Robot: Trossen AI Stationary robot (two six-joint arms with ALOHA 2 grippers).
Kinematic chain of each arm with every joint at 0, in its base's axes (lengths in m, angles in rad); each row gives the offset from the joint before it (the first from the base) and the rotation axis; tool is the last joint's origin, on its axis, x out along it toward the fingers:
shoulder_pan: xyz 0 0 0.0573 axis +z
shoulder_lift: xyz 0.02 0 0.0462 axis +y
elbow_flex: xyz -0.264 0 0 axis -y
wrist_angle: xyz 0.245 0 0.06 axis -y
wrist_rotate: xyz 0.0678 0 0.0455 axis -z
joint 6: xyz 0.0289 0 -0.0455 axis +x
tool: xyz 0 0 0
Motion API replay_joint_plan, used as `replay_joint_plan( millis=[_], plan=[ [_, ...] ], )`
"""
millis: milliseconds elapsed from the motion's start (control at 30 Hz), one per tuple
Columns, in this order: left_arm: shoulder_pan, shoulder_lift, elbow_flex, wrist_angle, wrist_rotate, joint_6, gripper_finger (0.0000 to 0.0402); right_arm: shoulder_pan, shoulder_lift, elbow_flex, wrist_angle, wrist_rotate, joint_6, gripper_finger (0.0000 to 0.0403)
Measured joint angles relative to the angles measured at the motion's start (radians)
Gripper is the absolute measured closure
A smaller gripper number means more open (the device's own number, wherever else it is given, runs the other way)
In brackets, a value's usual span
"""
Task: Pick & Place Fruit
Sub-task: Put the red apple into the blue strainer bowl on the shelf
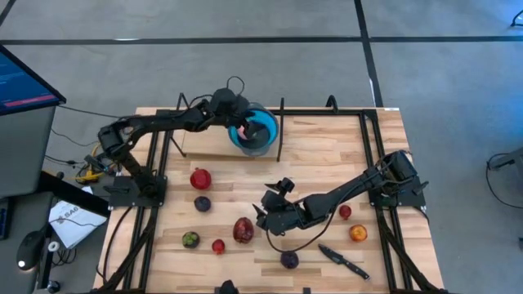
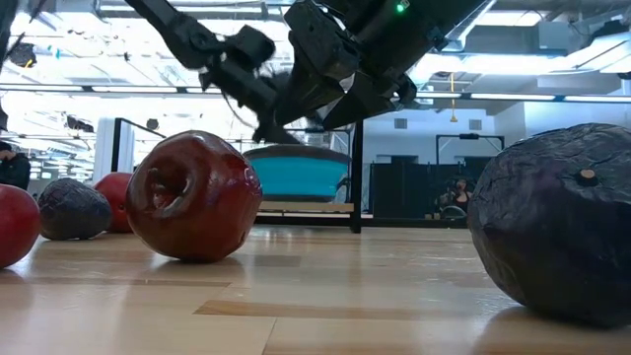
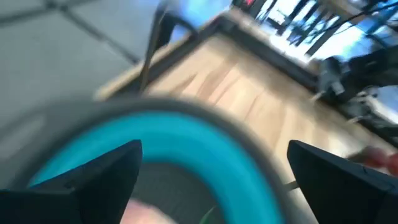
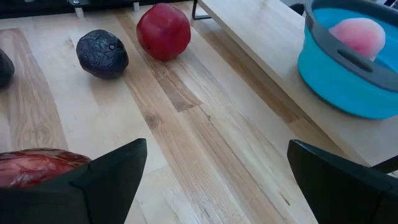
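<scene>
L gripper (image 1: 245, 131) over bowl, drop step; R gripper (image 1: 263, 214) going for next fruit.

L gripper hangs over the blue bowl (image 1: 265, 140) w/ fingers spread, nothing between them; a pink fruit (image 4: 357, 34) lies inside. R gripper hovers well above mid-bench, fingers wide apart, empty, just beside the dark red fruit (image 1: 243, 230). Other fruit scattered on the bench (image 1: 327, 155): red one (image 1: 200, 178), purple one (image 1: 202, 204), orange one (image 1: 357, 233) etc. Knife (image 1: 343, 261) near front edge. Likely next: R closes in on the dark red fruit, centres fingers round it, shuts; L pulls clear of bowl.
</scene>
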Motion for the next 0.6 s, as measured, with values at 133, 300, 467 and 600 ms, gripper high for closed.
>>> replay_joint_plan(
  millis=[133,300,467,600],
  plan=[
    [-0.057,-0.145,0.000,-0.008,-0.026,0.103,0.0023,0.000,-0.010,-0.001,-0.009,-0.011,-0.007,0.0020],
    [-0.195,-0.345,0.000,-0.130,-0.134,0.299,0.0037,-0.011,-0.054,-0.003,-0.011,-0.140,-0.061,0.0020],
    [-0.397,-0.492,0.001,-0.364,-0.340,0.400,0.0052,-0.044,-0.073,0.000,0.063,-0.473,-0.185,0.0020],
    [-0.559,-0.554,-0.039,-0.444,-0.469,0.376,0.0064,-0.061,-0.049,0.001,0.165,-0.698,-0.276,0.0020]
  ],
)
